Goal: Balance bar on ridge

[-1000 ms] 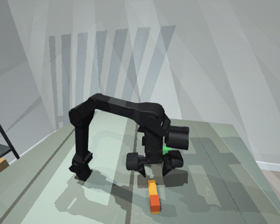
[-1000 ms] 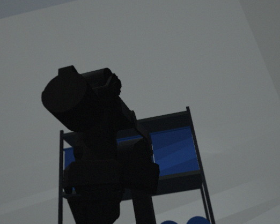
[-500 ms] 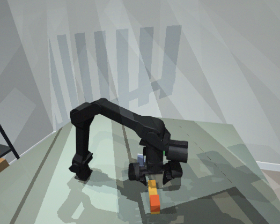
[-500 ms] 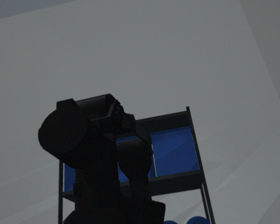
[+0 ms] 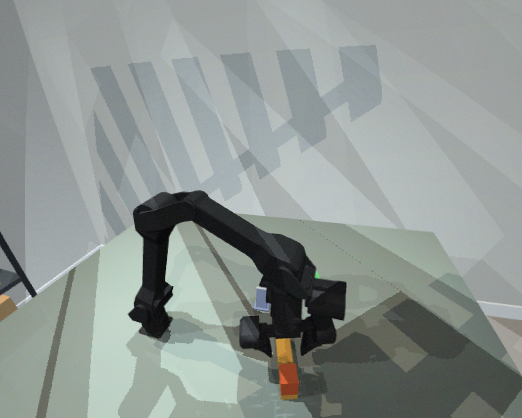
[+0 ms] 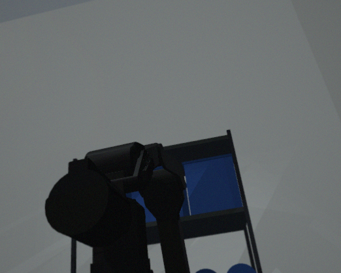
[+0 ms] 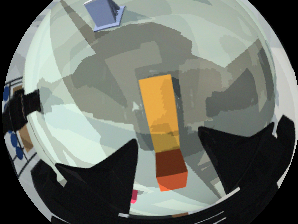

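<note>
The bar (image 5: 284, 351) (image 7: 161, 107) is orange-yellow with a red block (image 5: 288, 378) (image 7: 171, 180) on its near end, and lies on the table. The ridge, a small blue-grey wedge (image 5: 262, 299) (image 7: 103, 14) on a flat base, stands behind it, partly hidden by the arm in the top view. My gripper (image 5: 287, 351) (image 7: 168, 137) is open, pointing down above the bar, with a finger to either side of it in the views. The bar is between the fingers. In the exterior view the arm hides the fingertips.
A bit of a green object (image 5: 317, 275) shows behind the arm. A small pink patch (image 7: 134, 195) shows beside the left finger in the wrist view. A dark shelf with blue bins (image 6: 214, 183) stands beyond the arm in the exterior view.
</note>
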Robot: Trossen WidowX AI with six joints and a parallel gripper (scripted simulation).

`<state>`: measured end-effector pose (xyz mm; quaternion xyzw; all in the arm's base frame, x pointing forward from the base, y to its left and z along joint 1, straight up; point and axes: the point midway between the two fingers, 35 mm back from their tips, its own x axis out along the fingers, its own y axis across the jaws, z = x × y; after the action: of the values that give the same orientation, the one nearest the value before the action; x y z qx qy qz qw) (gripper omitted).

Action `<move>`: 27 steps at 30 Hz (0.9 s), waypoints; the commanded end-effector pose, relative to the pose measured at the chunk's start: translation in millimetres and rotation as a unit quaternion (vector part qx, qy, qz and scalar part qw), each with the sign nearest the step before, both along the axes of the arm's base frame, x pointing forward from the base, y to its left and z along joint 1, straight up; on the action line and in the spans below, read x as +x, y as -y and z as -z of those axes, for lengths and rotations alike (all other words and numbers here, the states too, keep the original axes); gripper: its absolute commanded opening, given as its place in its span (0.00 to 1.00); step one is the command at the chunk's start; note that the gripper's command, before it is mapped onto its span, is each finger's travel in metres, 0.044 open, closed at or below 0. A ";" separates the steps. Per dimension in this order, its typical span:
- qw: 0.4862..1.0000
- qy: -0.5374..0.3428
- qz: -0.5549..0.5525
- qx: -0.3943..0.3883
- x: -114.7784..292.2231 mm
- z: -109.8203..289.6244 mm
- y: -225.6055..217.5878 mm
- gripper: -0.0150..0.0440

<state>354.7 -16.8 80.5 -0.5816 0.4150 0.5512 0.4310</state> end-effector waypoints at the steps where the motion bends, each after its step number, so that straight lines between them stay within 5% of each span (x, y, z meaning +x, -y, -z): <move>1: 1.000 -0.006 -0.002 0.003 -1.7 7.3 -1.0 0.79; 27: 1.000 -0.006 -0.002 0.003 -1.2 29.2 -1.0 0.79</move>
<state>354.8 -16.8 55.0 -0.5808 0.4155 0.5521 0.4304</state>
